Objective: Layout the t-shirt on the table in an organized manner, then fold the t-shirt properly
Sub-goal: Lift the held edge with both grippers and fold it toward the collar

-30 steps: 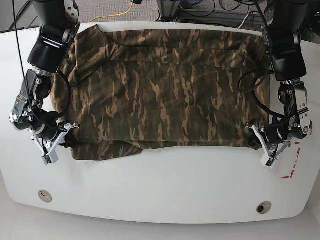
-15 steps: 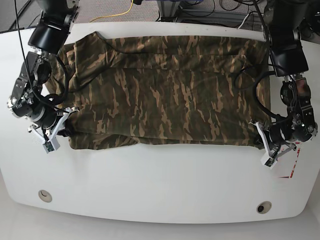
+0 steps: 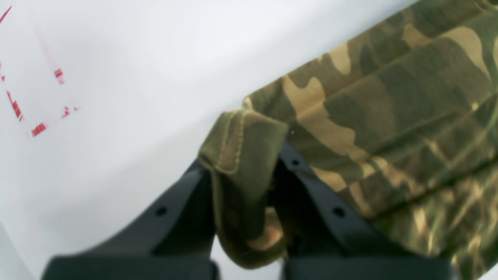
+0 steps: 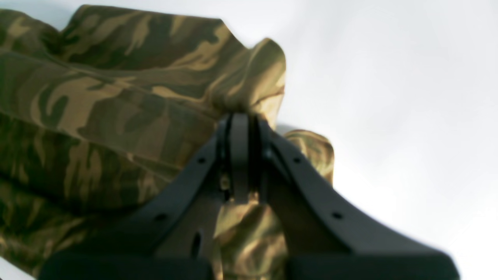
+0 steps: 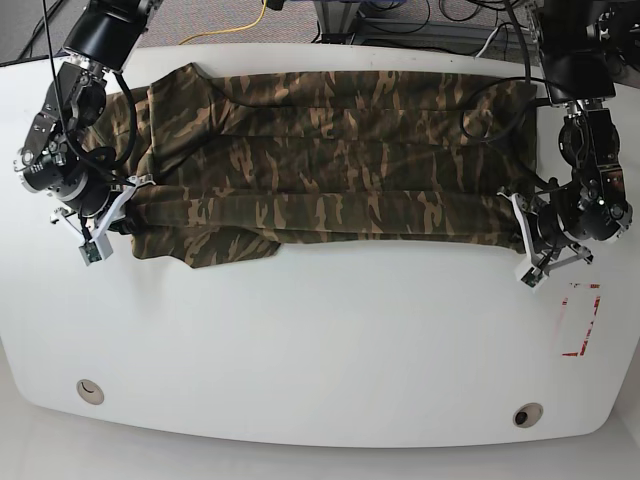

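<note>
White table [image 5: 320, 350]; t-shirt [image 5: 330, 180] edge pinched in both jaws.

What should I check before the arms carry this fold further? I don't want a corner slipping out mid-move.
1. Left gripper pinching the t-shirt: ok, a hemmed corner sits between its fingers in the left wrist view.
2. Right gripper pinching cloth: ok, shut on a bunched edge in the right wrist view.
3. Both held corners level: ok, roughly even across the table in the base view.
4. Near edge straight: not ok, a flap sags toward the front by the right gripper's end.
5. Layers smooth: not ok, long creases run across the shirt.
6. Grip depth on the right: cannot tell, the view is blurred.
</note>
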You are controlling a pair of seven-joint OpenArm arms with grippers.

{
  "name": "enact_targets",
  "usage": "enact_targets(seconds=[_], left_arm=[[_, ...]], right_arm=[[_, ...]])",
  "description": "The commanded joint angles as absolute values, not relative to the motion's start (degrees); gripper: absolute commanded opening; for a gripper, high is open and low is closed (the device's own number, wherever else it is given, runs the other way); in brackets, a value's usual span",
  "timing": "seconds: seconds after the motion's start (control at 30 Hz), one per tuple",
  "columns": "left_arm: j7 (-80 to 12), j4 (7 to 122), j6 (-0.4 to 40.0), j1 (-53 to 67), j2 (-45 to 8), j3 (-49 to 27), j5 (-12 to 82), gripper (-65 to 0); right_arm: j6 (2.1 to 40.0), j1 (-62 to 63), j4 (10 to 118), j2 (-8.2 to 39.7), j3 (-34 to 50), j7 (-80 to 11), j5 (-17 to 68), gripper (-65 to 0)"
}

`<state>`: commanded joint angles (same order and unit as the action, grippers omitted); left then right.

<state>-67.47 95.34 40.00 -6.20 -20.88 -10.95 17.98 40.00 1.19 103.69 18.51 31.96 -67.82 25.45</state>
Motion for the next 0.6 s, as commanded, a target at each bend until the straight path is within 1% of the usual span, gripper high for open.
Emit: enact_targets(seconds=[0.27,0.5,0.57,0.6], left_arm=[[-67.5,97.1,40.0,-0.2,-20.9,-10.9,18.0,-65.0],[-67.5,97.0,40.0,3.8,-20.9,-10.9,18.0,-65.0],[-67.5,97.0,40.0,4.5,-20.9,-10.8,17.9,-65.0],[-67.5,97.0,40.0,4.8,-21.0,-10.7,17.9,-65.0]], right_arm=[[40.0,-3.2,108.2,16.0,34.0,-68.6,25.5,-65.0],[40.0,-6.3,108.4,15.8,34.1,-68.6,25.5,-64.7],[40.0,-6.7,108.4,15.4,34.1,-68.6,25.5,-63.3],[40.0,-6.8,108.4,15.0,34.1,-68.6,25.3,-61.2]])
